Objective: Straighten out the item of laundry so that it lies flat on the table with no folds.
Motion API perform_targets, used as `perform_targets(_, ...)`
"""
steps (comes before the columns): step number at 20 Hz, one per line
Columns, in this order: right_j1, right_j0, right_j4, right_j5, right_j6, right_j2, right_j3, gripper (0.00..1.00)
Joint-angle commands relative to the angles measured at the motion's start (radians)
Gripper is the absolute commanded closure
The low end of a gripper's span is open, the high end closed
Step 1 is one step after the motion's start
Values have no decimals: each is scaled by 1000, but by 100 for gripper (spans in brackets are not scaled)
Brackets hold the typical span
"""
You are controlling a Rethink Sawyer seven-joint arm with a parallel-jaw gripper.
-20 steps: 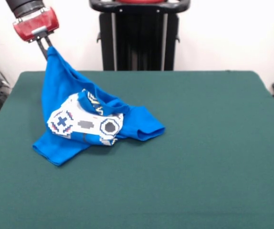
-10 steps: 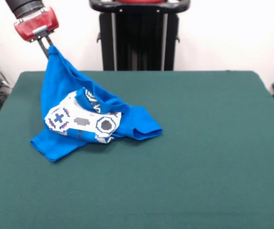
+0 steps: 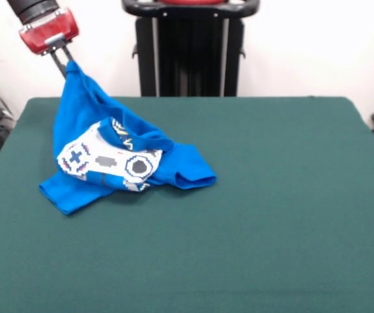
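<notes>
Here, the blue T-shirt (image 3: 89, 130) is being held up by one pinched peak while the rest of it is lying crumpled on the left part of the worktop (image 3: 272, 195), towards the far edge. The cloth is being drawn into a steep ridge that is rising from the heap up and to the left, past the far edge of the worktop, to the tool (image 3: 68, 65). The thin dark fingers of the tool are being seen pressed together on the topmost tip of the fabric, so the shirt is hanging directly below and slightly to the right of the red tool body (image 3: 48, 30). Lower down, the white controller print (image 3: 102, 163) is being shown wrinkled and tilted on the front of the heap, with a strip of yellow-outlined lettering (image 3: 123, 135) partly folded over just above it. A rolled fold is being pushed out to the right of the print, and a flat blue flap is being spread on the green surface at the lower left. Behind the worktop, a black pedestal (image 3: 190, 49) is being seen against a pale wall (image 3: 304, 45).
</notes>
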Motion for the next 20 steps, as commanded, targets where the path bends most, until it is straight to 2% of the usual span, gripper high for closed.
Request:
perform_targets(1, 26, 57, -27, 122, -300, 9, 23, 0)
perform_targets(13, -2, 69, -27, 147, -286, 21, 26, 0)
perform_targets(15, -61, 76, 18, 162, -246, 70, 45, 0)
perform_targets(16, -131, 85, 64, 189, -213, 117, 57, 0)
perform_targets(20, -271, 109, 211, 217, -75, 253, 94, 0)
